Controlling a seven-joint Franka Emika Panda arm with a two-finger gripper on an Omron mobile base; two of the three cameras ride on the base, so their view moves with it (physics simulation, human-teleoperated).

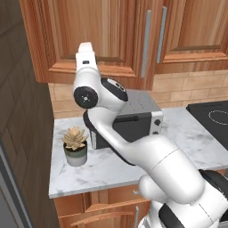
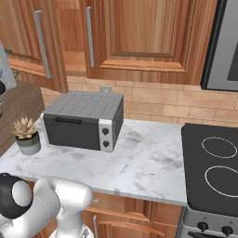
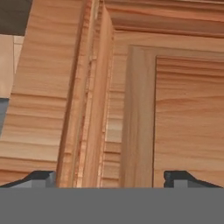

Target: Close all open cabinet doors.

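The gripper (image 3: pixel 109 177) is spread wide with nothing held, its 2 fingertips (image 3: pixel 37 178) at 7 and 5 o'clock against the cabinet door (image 3: pixel 183 113).

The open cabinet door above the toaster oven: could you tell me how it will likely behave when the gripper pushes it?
The open cabinet door looks like a stiff framed wood panel, so it should not flex. It probably swings on its hinges rather than slides. Its smooth face may let the fingertips slip sideways.
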